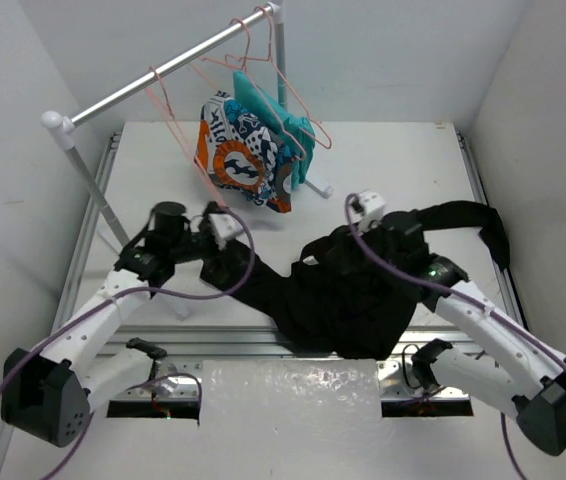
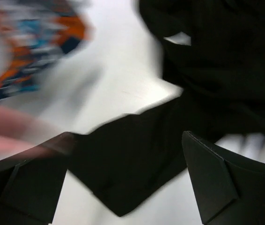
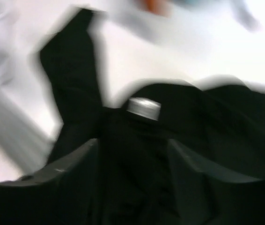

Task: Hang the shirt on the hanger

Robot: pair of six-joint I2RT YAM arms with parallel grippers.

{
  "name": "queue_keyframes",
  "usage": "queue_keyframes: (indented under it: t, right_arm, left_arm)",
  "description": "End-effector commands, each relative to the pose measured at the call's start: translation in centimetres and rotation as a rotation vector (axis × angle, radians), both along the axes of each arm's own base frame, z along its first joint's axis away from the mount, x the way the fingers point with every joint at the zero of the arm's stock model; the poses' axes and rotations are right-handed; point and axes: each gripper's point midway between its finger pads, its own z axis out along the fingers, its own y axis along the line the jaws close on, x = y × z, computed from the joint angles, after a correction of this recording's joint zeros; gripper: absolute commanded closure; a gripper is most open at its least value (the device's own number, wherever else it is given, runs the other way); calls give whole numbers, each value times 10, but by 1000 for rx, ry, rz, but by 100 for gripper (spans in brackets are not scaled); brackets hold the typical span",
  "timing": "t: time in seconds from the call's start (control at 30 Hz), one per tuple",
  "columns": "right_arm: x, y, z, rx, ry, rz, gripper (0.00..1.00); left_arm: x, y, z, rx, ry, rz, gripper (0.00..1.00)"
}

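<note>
The shirt (image 1: 348, 295) lies crumpled on the table (image 1: 393, 160), between my two arms. One sleeve runs out to the right and another strip of cloth reaches left toward the left claw (image 2: 127, 136).

In the left wrist view that claw is spread wide, one finger (image 2: 27, 187) on each side of the frame, with the black strip lying flat on the table between them. Neither finger is closed on it. That view is smeared. At its left edge is a pink blur I cannot identify.

The right claw (image 3: 132, 145) sits over the bunched middle of the shirt, near the small pale label (image 3: 144, 108). Black cloth fills the gap between its fingers, but the picture is too blurred for me to tell whether they pinch it.

From above, the hanger (image 1: 170, 112) hangs on the rail (image 1: 123, 92), well left of the other hangers (image 1: 293, 95). Its lower wire slants down toward the left claw. The patterned garment (image 1: 238, 160) and the teal one (image 1: 288, 125) hang under the rail, just behind the shirt.
</note>
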Motion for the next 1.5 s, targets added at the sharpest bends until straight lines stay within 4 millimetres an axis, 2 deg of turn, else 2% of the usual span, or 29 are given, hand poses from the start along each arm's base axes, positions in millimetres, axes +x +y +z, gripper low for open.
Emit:
queue_keyframes:
  t: [0.0,0.03,0.07,0.1,0.13,0.17,0.2,0.27,0.37,0.43,0.53,0.6,0.63,0.73,0.83,0.87,0.93,0.97,1.03,1.07,1.1,1.13,1.3,1.33,1.37,1.47]
  right_arm:
    - [2,-69,-45,-20,269,-321,40]
    - [-2,-80,-53,-35,309,-362,50]
    - [2,-91,-53,-36,313,-413,50]
    - [9,-105,-55,-26,336,-477,49]
    - [11,-109,-55,-5,367,-508,38]
    - [18,-111,-48,21,381,-523,35]
    - [24,-121,-50,30,402,-566,33]
    - [34,-127,-59,18,439,-605,32]
    - [47,-137,-74,-9,452,-646,30]
    - [50,-145,-89,-34,504,-683,30]
    - [53,-147,-100,-43,527,-681,30]
    - [54,-148,-107,-66,531,-673,30]
    - [55,-151,-108,-77,528,-681,30]
    - [58,-150,-104,-83,502,-659,30]
    - [57,-149,-94,-74,451,-625,30]
    - [59,-149,-84,-67,404,-610,30]
    - [57,-147,-79,-61,376,-590,30]
    - [58,-145,-70,-48,340,-568,29]
    - [57,-143,-65,-38,315,-548,29]
    - [57,-140,-58,-24,290,-525,28]
    - [56,-139,-56,-22,281,-515,27]
    - [56,-139,-54,-21,274,-508,27]
    - [54,-134,-36,-1,232,-467,27]
    - [53,-133,-33,5,226,-460,26]
    - [52,-132,-32,7,226,-454,26]
    - [50,-132,-30,7,230,-451,26]
  left_arm:
    - [-32,-16,-26,216,43,-137,0]
    - [-38,-20,-30,249,64,-154,0]
    - [-49,-38,-37,274,90,-204,0]
    - [-44,-44,-29,295,76,-188,0]
    - [-46,-53,-29,293,103,-194,0]
    - [-46,-74,-25,259,168,-217,0]
    - [-45,-85,-22,228,217,-228,0]
    - [-34,-110,-18,155,346,-207,0]
    - [-19,-146,-13,56,443,-182,0]
    - [-12,-167,-16,32,435,-168,0]
    - [-2,-184,-25,-9,422,-115,0]
    - [4,-189,-35,-20,442,-80,0]
    - [7,-190,-49,-9,475,-52,0]
    - [23,-190,-69,31,467,4,0]
    - [28,-185,-85,74,444,15,1]
    - [28,-182,-91,91,440,22,3]
    - [27,-175,-105,128,447,33,8]
    - [25,-174,-110,135,456,28,15]
    - [18,-176,-114,126,493,0,27]
    - [17,-178,-113,115,498,-8,55]
    - [17,-180,-113,103,510,-2,70]
    - [18,-181,-112,96,513,2,74]
    - [38,-176,-99,76,498,52,75]
    - [42,-174,-95,66,499,65,71]
    - [49,-169,-91,50,500,88,60]
    - [68,-162,-81,-8,515,138,46]
